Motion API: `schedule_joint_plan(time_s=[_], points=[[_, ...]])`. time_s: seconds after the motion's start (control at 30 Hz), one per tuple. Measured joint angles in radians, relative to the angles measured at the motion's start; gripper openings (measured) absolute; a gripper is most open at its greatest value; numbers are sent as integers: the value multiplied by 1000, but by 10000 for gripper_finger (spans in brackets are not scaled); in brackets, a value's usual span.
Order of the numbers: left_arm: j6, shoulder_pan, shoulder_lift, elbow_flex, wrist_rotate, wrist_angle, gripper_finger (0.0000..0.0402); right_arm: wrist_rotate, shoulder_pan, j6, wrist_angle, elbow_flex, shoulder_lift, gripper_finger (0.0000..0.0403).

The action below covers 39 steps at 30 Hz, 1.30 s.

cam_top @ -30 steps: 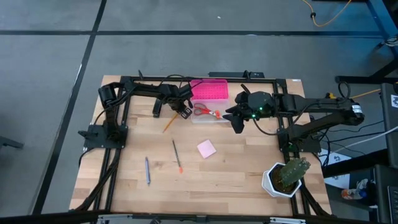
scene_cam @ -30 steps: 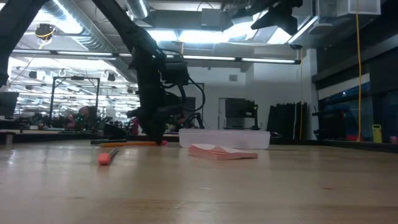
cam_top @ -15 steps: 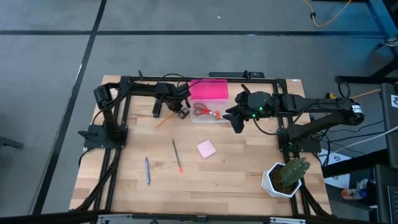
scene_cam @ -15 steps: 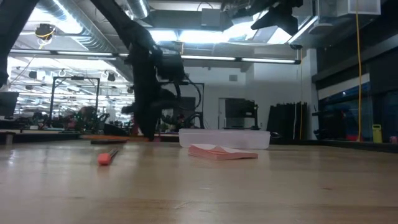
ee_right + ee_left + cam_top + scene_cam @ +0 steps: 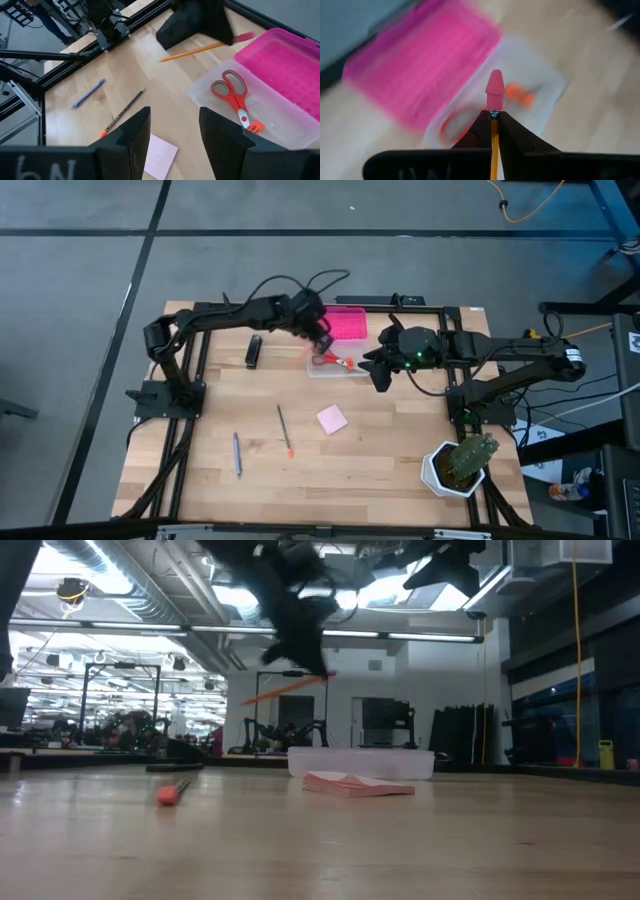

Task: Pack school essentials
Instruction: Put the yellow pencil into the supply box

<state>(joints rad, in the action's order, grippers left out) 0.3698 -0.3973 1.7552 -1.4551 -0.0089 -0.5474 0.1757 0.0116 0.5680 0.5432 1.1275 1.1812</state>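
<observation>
An orange pencil (image 5: 192, 51) with a pink eraser tip hangs in the air, pinched between the fingers of the left gripper (image 5: 320, 338), above the left end of a clear plastic box (image 5: 280, 131). In the high view this gripper sits at about 12 o'clock on the wooden table (image 5: 380, 460), over the box's left end. Red-handled scissors (image 5: 232, 93) lie inside the box, and its pink lid (image 5: 295, 60) lies open just behind it. At 9 o'clock from the box a small black oblong item (image 5: 254, 351) rests on the wood. Toward 6 o'clock lie a pink square notepad (image 5: 332, 419), a slim dark pen with an orange tip (image 5: 284, 430), and a bluish pen (image 5: 237, 454) further left. The right gripper (image 5: 381, 378) hovers just right of the box with its fingers spread and nothing between them. A cactus in a white pot (image 5: 460, 464) stands at about 4 o'clock near the table's corner
</observation>
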Motion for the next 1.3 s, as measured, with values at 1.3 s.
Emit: schedule_joint_plan(time_s=[1.3], points=[[-214,53,400,-340,37,54,0,68,-23,22,2,0,-87,169]])
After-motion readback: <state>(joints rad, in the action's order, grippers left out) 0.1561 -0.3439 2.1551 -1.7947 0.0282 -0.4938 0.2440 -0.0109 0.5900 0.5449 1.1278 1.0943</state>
